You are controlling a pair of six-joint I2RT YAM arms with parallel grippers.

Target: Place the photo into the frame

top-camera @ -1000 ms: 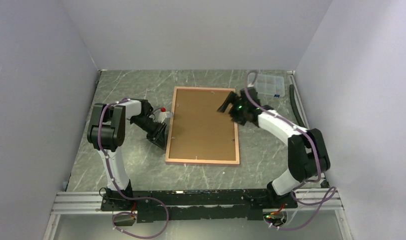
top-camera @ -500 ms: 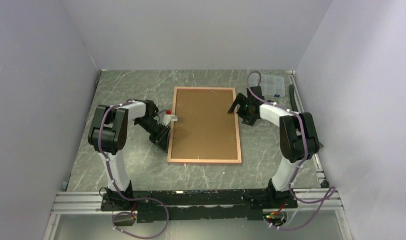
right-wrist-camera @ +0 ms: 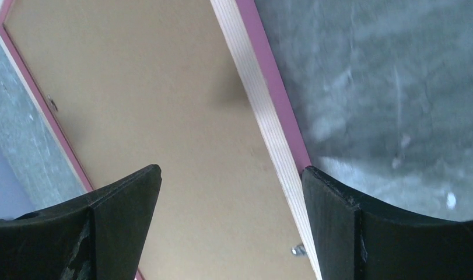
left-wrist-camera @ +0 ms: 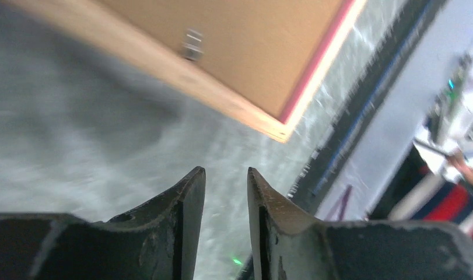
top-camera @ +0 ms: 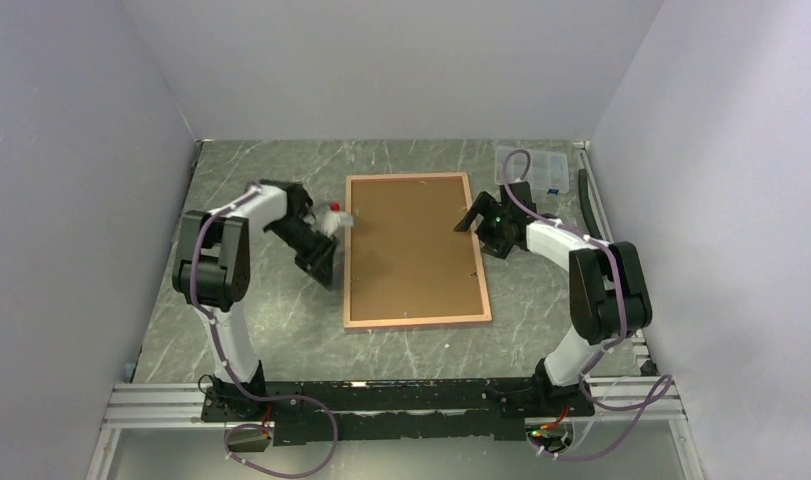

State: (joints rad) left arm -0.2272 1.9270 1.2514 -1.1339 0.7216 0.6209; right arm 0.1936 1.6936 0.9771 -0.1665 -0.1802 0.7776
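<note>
In the top view, the frame (top-camera: 415, 320) lay flat at the middle of the grey marbled surface (top-camera: 271, 330). It was reverse side up and turned slightly off square. A thin pinkish-tan rim ran around the brown backing board (top-camera: 411, 245) that filled it. The left fingers (top-camera: 327, 224) hung just beside the frame's left edge toward its near corner, too blurred to tell their spread. The right fingers (top-camera: 471, 217) stood over the right edge. A clear compartment box (top-camera: 537, 168) sat in the far right corner, well apart from the frame.

In the left wrist view, the 2 left fingers (left-wrist-camera: 187, 198) were close together with only a narrow gap, pinching nothing. Beyond them showed 1 corner of the frame (left-wrist-camera: 164, 71), with a tan wood band, a pink inner edge and a small metal clip (left-wrist-camera: 192, 45).

In the right wrist view, the right fingers (right-wrist-camera: 123, 198) were spread wide and empty above the frame (right-wrist-camera: 263, 116). Its pale wood band and pink edge ran between them, with a metal tab (right-wrist-camera: 298, 251) on the board (right-wrist-camera: 164, 116).
</note>
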